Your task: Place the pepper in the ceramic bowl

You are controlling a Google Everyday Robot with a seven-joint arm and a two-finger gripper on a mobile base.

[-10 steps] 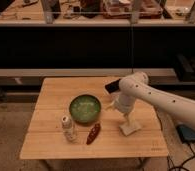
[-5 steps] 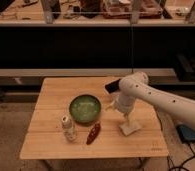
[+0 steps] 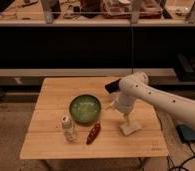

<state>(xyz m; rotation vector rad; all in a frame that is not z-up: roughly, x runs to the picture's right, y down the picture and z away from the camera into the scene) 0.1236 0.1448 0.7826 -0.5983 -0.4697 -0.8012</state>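
A dark red pepper [image 3: 93,134] is lying flat on the wooden tabletop [image 3: 51,100], just in front of the green ceramic bowl [image 3: 84,109], not yet lifted. Its long axis is running diagonally, one end pointing up toward the bowl's near rim. A small white bottle [image 3: 67,128] is standing just beside it. The pincer [image 3: 129,127] is being held above the tabletop, apart from the pepper, probably staged for a reach. It is spread open.
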